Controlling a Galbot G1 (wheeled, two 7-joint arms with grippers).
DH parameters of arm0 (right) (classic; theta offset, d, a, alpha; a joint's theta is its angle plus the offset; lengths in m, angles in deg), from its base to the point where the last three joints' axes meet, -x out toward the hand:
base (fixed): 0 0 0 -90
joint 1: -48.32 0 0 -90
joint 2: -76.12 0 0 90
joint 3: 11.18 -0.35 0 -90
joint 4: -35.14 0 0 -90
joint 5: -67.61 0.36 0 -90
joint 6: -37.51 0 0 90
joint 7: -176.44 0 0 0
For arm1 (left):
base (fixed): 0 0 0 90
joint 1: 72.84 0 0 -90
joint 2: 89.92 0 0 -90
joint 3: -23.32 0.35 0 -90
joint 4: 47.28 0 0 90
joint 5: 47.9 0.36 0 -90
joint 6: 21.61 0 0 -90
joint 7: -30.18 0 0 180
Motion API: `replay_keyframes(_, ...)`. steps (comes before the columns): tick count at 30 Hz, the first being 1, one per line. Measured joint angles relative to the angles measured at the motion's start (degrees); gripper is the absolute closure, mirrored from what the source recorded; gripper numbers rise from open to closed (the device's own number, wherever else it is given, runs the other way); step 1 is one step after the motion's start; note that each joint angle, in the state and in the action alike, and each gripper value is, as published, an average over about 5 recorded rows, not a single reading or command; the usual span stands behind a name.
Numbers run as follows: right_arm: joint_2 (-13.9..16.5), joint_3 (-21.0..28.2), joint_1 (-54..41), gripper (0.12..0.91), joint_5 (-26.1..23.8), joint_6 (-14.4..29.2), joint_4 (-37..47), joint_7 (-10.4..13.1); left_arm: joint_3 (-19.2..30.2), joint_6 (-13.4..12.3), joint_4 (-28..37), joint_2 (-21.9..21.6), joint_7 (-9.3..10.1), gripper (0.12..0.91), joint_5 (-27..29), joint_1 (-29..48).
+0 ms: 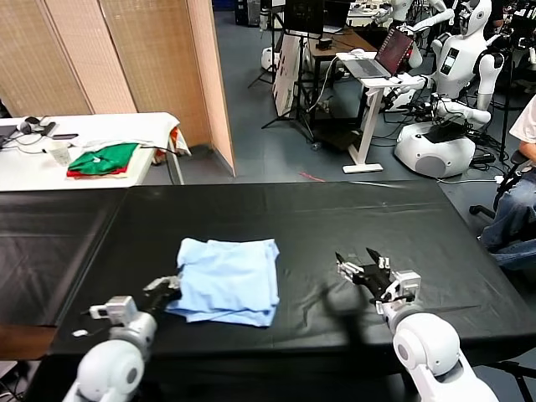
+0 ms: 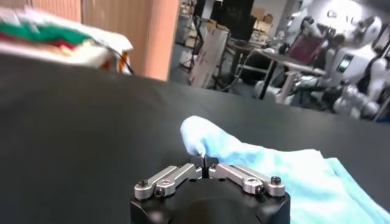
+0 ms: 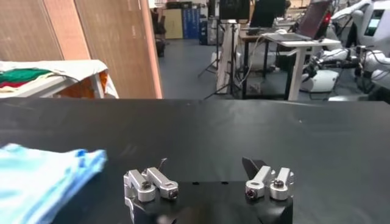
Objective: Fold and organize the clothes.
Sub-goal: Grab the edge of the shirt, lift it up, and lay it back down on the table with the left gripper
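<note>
At the near left of the black surface [image 1: 276,201], the left gripper [image 1: 170,285] has its fingers pinched together on the near-left corner of the light-blue T-shirt [image 1: 230,280], which lies loosely folded left of centre. It looks soft, light and limp; corners and hems suit gripping. Right gripper [image 1: 360,266] hovers nearby, fingers spread, empty.

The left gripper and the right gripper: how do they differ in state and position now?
The left gripper is shut, pinching the edge of the light-blue T-shirt; the right gripper stands open and holds nothing. The left gripper touches the shirt's near left corner, while the right gripper is over bare black table, apart from the shirt. Both are raised above the table, near the table's front edge.
</note>
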Motion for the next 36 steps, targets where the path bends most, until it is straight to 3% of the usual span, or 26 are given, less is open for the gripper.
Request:
replay_keyframes(10,-0.8,0.8,-0.1,0.118,-0.1,0.1,1.2,0.1,-13.8,0.2,-2.3,-15.6,0.39,0.876,-4.0,-7.4)
replay_keyframes(15,-1.2,1.2,0.1,0.118,-0.5,0.4,1.9,0.1,-21.9,2.0,-4.8,-20.5,3.79,0.876,-5.6,-11.4)
replay_keyframes(18,-1.5,1.4,0.4,0.118,-1.1,0.5,2.0,0.0,-23.4,3.4,-7.9,-20.8,6.71,0.876,-5.7,-11.7)
replay_keyframes(21,-1.6,1.4,0.8,0.118,-1.6,0.6,1.7,0.0,-20.6,4.2,-11.2,-18.9,8.32,0.876,-5.3,-10.4)
replay_keyframes(24,-1.6,1.2,1.3,0.118,-2.2,0.6,1.4,0.0,-14.5,4.2,-12.8,-15.1,8.22,0.876,-3.7,-8.0)
replay_keyframes(32,-1.6,1.4,1.4,0.118,-1.5,0.7,0.8,-0.3,3.5,3.8,-9.1,-3.7,8.94,0.876,-0.2,-0.8)
replay_keyframes(36,-1.3,2.4,0.5,0.118,2.5,-0.1,1.1,-0.6,9.6,2.0,-7.3,0.1,7.13,0.867,0.9,0.8)
